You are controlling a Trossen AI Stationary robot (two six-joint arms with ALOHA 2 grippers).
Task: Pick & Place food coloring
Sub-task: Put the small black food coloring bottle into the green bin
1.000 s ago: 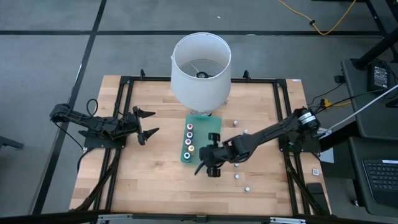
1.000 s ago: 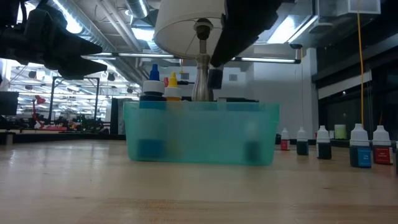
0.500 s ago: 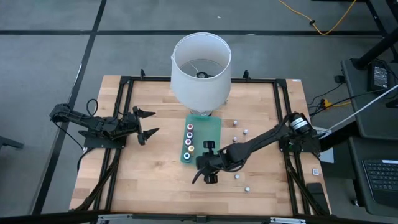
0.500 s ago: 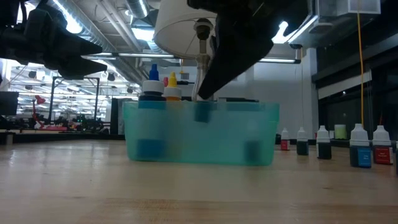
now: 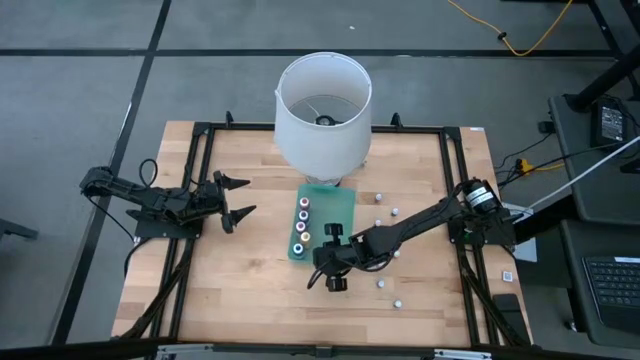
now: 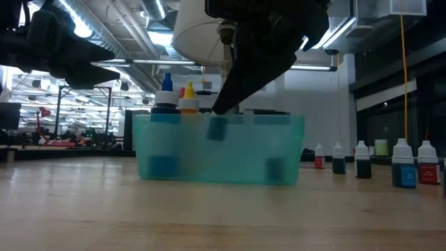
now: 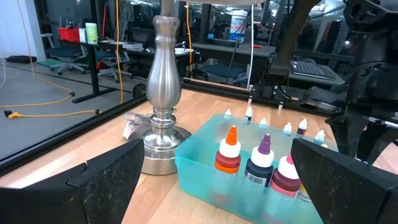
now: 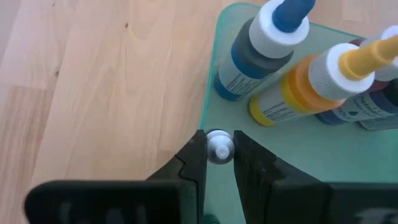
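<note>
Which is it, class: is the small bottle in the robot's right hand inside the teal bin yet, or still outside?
Partly inside. The right hand grips the white-capped bottle upright over the teal bin; the low view shows its body below the rim, above the floor.

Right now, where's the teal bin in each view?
High: teal bin at table centre, below the lamp shade.
Low: centre, on the tabletop.
Left wrist: lower centre-right, bottles inside.
Right wrist: its corner fills the right side.
Shared landmark: the lamp, beside the bin.
</note>
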